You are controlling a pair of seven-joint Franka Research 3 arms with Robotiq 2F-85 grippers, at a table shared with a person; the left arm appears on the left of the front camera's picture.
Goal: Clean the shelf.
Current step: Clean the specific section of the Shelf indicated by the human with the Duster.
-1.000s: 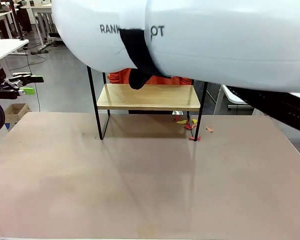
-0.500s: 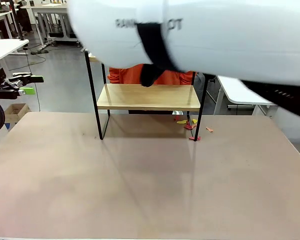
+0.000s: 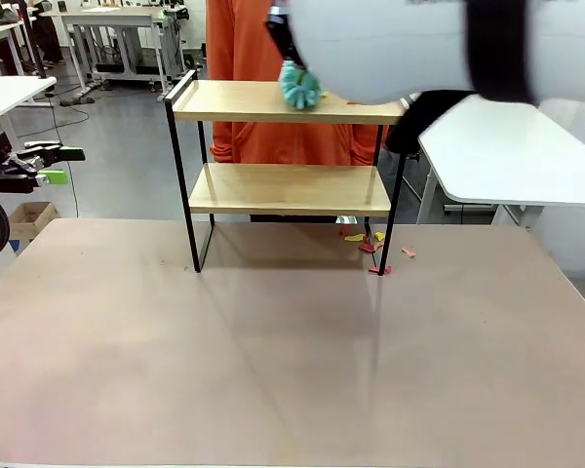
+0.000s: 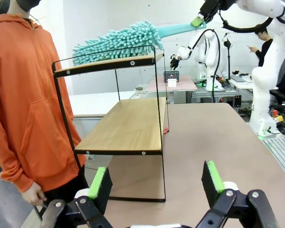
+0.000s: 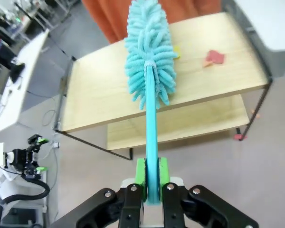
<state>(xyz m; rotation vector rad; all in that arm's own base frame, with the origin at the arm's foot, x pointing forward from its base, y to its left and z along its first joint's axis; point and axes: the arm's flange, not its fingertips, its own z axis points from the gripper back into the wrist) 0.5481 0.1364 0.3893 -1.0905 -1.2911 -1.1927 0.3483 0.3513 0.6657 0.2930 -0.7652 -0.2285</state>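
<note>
Looking across the table [image 3: 273, 370] from the front, I see the shelf [image 3: 285, 190] standing upright at the far side, just in front of a person [image 3: 242, 39] in an orange top. The right arm [image 3: 409, 39] reaches over it, and a teal duster [image 3: 299, 86] lies on the top board [image 3: 234, 100]. Small coloured scraps [image 3: 369, 244] lie on the table by the shelf's right-hand legs. The left tool [image 3: 63, 164] hangs at the table's left edge, well apart from the shelf.

From the left wrist, that tool's green pads [image 4: 99, 182] stand wide apart with nothing between them, aimed at the shelf's end. The right tool [image 4: 198, 20] is clamped on the duster's handle, with the fluffy head resting along the top board.

From the right wrist, the handle sits pinched between the closed pads [image 5: 140, 176]. A red scrap [image 5: 213, 58] and a yellow scrap [image 5: 176, 50] lie on the top board beside the head.

I'd judge the shelf light and stiff, but easily nudged on its thin legs. A steadying grip belongs on a black frame upright, not on a board.
</note>
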